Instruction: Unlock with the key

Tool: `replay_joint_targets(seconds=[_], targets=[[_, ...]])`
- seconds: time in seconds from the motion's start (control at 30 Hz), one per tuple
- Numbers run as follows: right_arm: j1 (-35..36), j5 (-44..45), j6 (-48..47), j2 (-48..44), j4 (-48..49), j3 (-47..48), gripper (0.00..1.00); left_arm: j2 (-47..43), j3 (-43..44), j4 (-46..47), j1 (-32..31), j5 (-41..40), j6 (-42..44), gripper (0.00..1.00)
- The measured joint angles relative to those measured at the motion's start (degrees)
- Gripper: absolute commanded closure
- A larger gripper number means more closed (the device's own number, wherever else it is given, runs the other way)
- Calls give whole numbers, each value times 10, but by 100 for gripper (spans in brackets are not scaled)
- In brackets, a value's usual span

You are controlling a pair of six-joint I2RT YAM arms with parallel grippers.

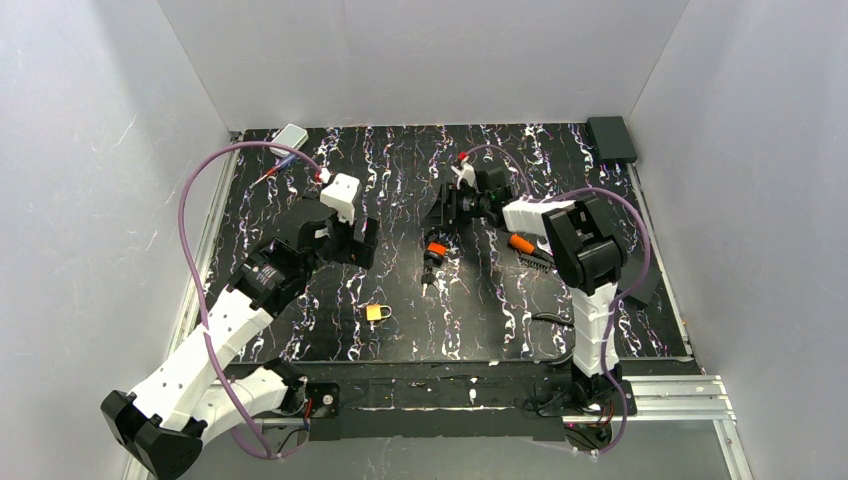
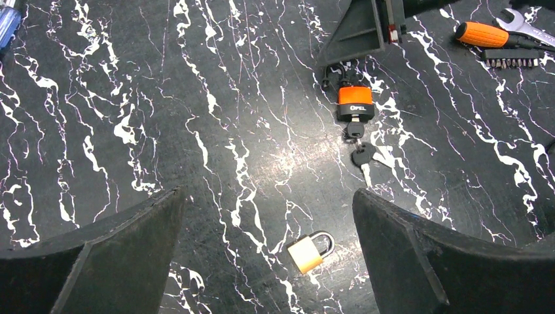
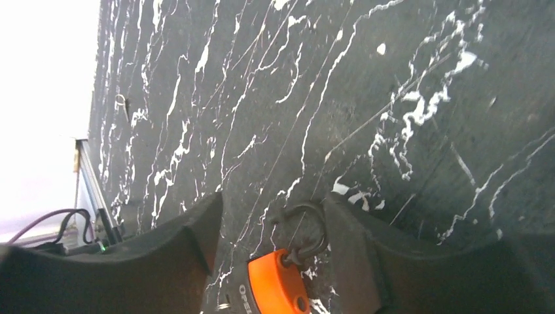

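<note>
Key position: the tiny dark key point(image 2: 354, 129) sits at the bottom face of the small orange-and-black padlock point(image 2: 355, 103), its head touching the lock body. A second dark-headed key with a pale blade point(image 2: 362, 157) lies just beside the first one, on the side away from the lock. The padlock lies flat on the black tabletop with white marble veining point(image 2: 196, 131), near the middle of the work area.

Right gripper point(image 3: 271, 199): the claw is spread. The dark metal shackle point(image 3: 304, 229) of the padlock lies between its two fingers point(image 3: 190, 248). The shackle is close against one finger, and bare table shows between it and the other. Nothing is pinched. Whether the shackle is released from the lock body cannot be told.

Left gripper point(image 2: 268, 196): the claw is spread wide and holds nothing. It hangs above the table, well apart from the orange padlock. A small brass-yellow padlock with a silver shackle point(image 2: 307, 252) lies on the table between its fingers in the wrist view.

Other items: an orange-handled screwdriver point(image 2: 484, 34), a dark strip of driver bits point(image 2: 510, 62) and a silver open-ended wrench point(image 2: 523, 23) lie together beyond the orange padlock, beside the right arm.
</note>
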Motion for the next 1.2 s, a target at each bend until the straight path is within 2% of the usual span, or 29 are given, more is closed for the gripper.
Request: replay_joint_targets(seconds=[0.1, 0.23, 0.3, 0.4, 0.57, 0.6, 0.83, 0.97, 1.2], targets=[[-2, 13, -30, 9, -54, 49, 18, 0, 0, 0, 0, 0, 1, 2], [-4, 58, -73, 16, -134, 119, 12, 0, 0, 0, 0, 0, 1, 2], [-4, 83, -89, 15, -163, 140, 6, 0, 0, 0, 0, 0, 1, 2], [-4, 124, -104, 0, -192, 138, 2, 0, 0, 0, 0, -3, 1, 2], [9, 200, -116, -96, -207, 57, 2, 0, 0, 0, 0, -8, 2, 2], [27, 232, -121, -164, -210, 24, 2, 0, -1, 0, 0, -10, 2, 2], [112, 354, -154, -325, -195, -49, 2, -10, -4, 3, 0, -26, 2, 2], [142, 384, -161, -417, -181, -117, 2, -21, -10, 7, 0, -36, 2, 2], [142, 420, -146, -605, -151, -258, 2, -29, -11, 8, 0, -49, 4, 2]])
